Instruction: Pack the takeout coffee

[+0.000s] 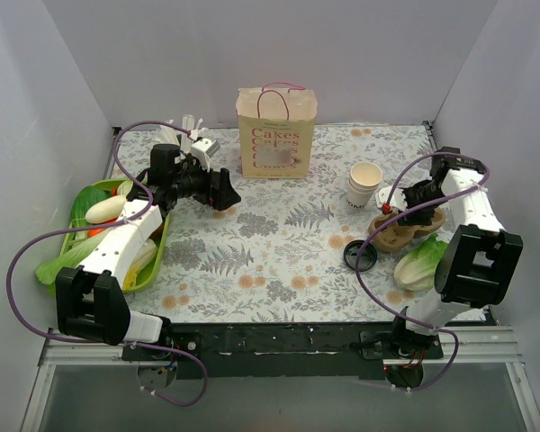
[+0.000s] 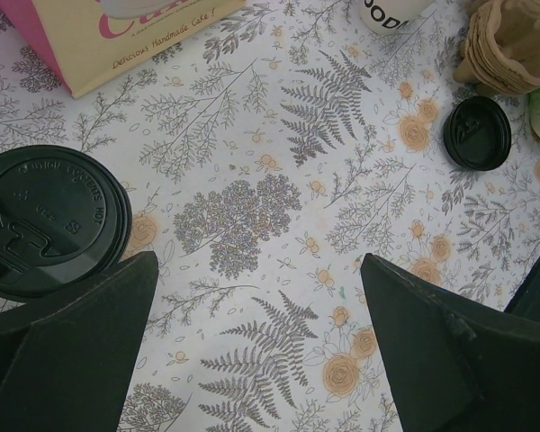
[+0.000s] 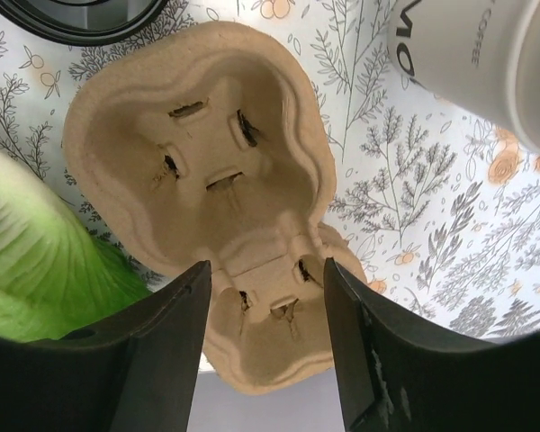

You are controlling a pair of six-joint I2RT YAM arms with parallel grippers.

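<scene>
Left claw (image 2: 258, 270) spread wide above counter (image 2: 279, 117), lidded takeout coffee (image 2: 49, 220) just beside one finger, right claw (image 3: 265, 270) part-open over pulp cup carrier (image 3: 198, 135).

The takeout coffee (image 2: 52, 220) stands upright on the patterned tablecloth (image 2: 279, 225), only its round black lid showing.
</scene>
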